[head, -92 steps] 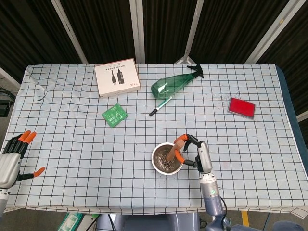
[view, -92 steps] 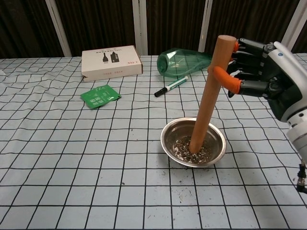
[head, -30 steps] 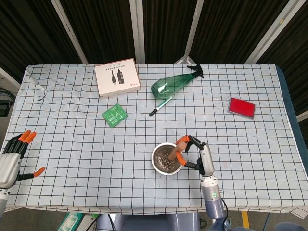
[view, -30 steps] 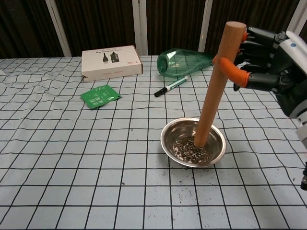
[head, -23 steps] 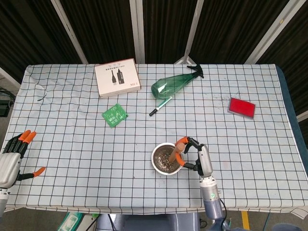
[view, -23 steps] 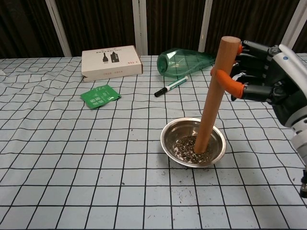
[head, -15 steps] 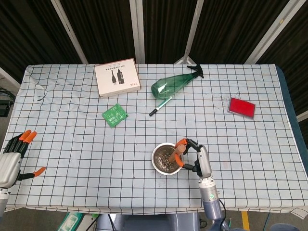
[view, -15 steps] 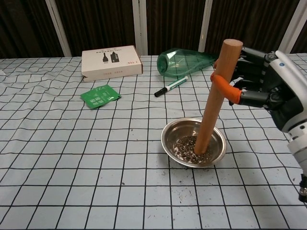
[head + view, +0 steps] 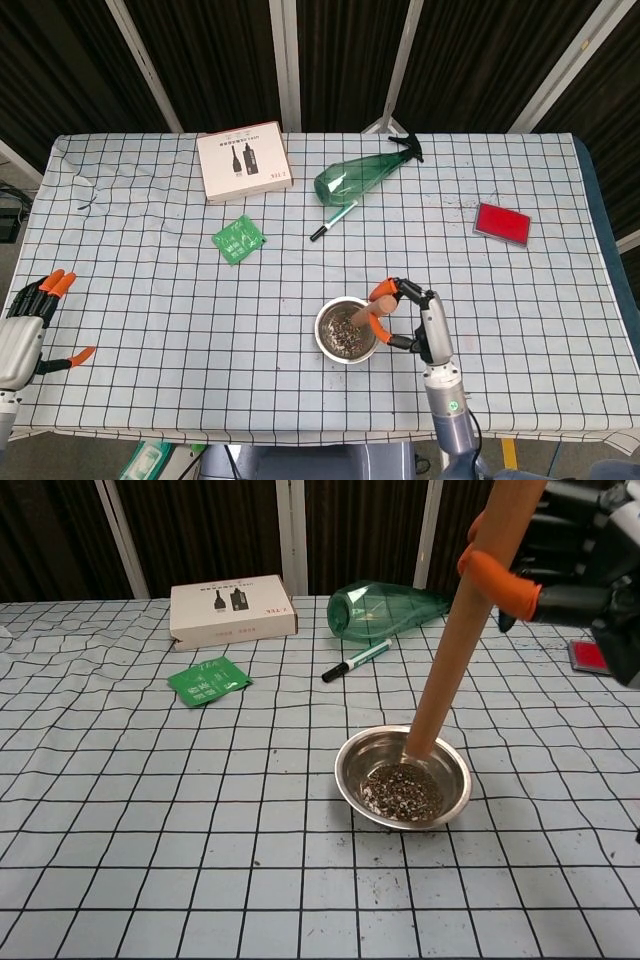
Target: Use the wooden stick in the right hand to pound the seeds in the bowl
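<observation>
The wooden stick (image 9: 455, 640) is gripped by the right hand (image 9: 570, 555), tilted, with its lower end raised above the seeds (image 9: 402, 788) and seen against the far inner wall of the bowl (image 9: 350, 780). The bowl is found just left of and below the right hand. Spilled bits are scattered on the checked cloth (image 9: 150, 830) near the bowl. The left hand (image 9: 25, 335) is kept far to the left at the table edge, fingers apart, with nothing held.
</observation>
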Available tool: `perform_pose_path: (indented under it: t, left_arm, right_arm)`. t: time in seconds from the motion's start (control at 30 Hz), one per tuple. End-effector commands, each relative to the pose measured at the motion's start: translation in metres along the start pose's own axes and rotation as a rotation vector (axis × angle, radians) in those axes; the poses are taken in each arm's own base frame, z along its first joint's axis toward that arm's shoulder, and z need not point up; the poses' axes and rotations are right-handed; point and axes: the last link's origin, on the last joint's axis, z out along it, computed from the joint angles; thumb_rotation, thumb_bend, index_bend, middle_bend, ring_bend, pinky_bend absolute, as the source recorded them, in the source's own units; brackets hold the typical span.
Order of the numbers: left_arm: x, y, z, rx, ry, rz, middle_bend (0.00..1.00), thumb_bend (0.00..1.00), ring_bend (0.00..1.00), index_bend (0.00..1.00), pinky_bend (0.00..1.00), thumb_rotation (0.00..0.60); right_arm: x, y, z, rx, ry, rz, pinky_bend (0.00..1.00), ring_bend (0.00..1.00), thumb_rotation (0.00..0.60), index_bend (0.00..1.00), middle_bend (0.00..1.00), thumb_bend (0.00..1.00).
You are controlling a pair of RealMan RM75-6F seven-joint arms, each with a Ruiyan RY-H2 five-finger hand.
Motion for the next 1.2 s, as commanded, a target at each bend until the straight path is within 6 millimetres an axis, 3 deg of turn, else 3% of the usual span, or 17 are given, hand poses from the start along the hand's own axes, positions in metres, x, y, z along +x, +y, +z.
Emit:
perform_pose_path:
  t: [0.03,0.33,0.5,0.6,0.77,1.2]
  left_arm:
    - [0.0,0.0,-0.001,-0.002,0.001,0.002,0.0,0.09,0.0,0.0,0.0,0.6]
    - [0.0,-0.001,-0.001,0.004,0.007,0.0,0.0,0.09,0.0,0.0,0.0,0.6]
    - [-0.001,-0.001,-0.001,0.002,0.005,0.002,0.0,0.09,0.0,0.0,0.0,0.6]
    - [-0.001,-0.001,-0.001,0.002,0.004,0.005,0.0,0.09,0.0,0.0,0.0,0.6]
    - [-0.002,0.001,-0.002,0.0,0.005,0.006,0.0,0.09,0.0,0.0,0.0,0.6]
    - [0.0,0.001,-0.001,-0.002,0.008,-0.001,0.0,0.09,0.0,0.0,0.0,0.6]
  right_arm:
    - [0.03,-0.012,0.02,0.041,0.035,-0.095,0.68,0.55,0.6,0.81,0.64,0.8]
    - [0.107,-0.002,0.047,0.013,0.115,-0.349,0.68,0.55,0.6,0.81,0.64,0.8]
    - [0.142,0.02,0.038,-0.049,0.041,-0.606,0.68,0.55,0.6,0.81,0.64,0.8]
    - [0.157,0.035,0.029,-0.038,-0.047,-0.884,0.68,0.56,0.6,0.81,0.65,0.8]
    - [0.16,0.05,0.017,-0.013,-0.132,-1.18,0.68,0.56,0.6,0.81,0.65,0.8]
    - [0.155,0.045,0.025,-0.021,-0.065,-1.213,0.68,0.56,0.6,0.81,0.65,0.8]
